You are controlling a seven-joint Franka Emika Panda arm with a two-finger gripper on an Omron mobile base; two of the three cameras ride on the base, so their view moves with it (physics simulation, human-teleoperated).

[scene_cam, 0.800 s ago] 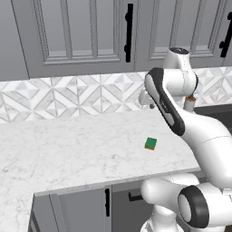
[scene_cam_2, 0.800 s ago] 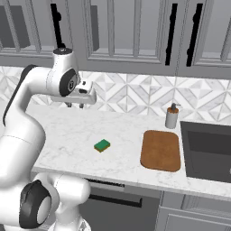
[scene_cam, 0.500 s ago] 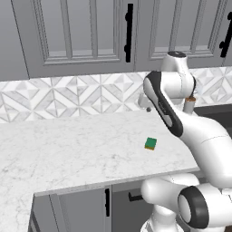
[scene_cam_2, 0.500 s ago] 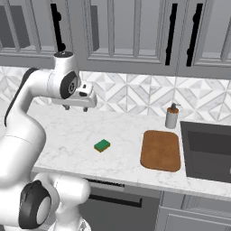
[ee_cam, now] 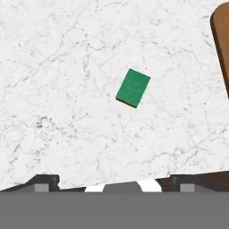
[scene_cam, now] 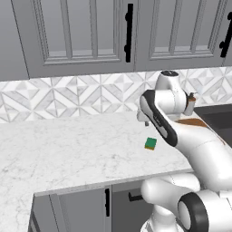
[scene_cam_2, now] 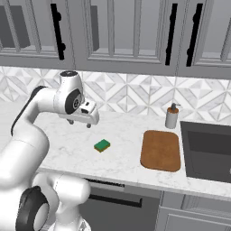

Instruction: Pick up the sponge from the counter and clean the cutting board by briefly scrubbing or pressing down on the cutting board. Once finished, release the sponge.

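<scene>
White marble counter (scene_cam_2: 122,167) runs under grey cabinets (scene_cam_2: 131,34) and a patterned tile wall. Since the earlier pictures the hand has come lower and further toward the right, closer to the spot above the sponge (scene_cam_2: 102,145); the sponge and the cutting board (scene_cam_2: 160,150) lie where they did.

Nearest, the counter's front edge shows bare marble on every side of the sponge, which lies flat, green side up, alone and well apart from the board. The gripper (scene_cam_2: 82,122) hovers above the counter, up and to the left of the sponge, touching nothing. From the hand camera the sponge (ee_cam: 133,87) lies ahead of the two finger tips, which stand wide apart with nothing between them.

Farther right lies the board, then a dark sink (scene_cam_2: 208,151). A soap bottle (scene_cam_2: 171,116) stands behind the board.
</scene>
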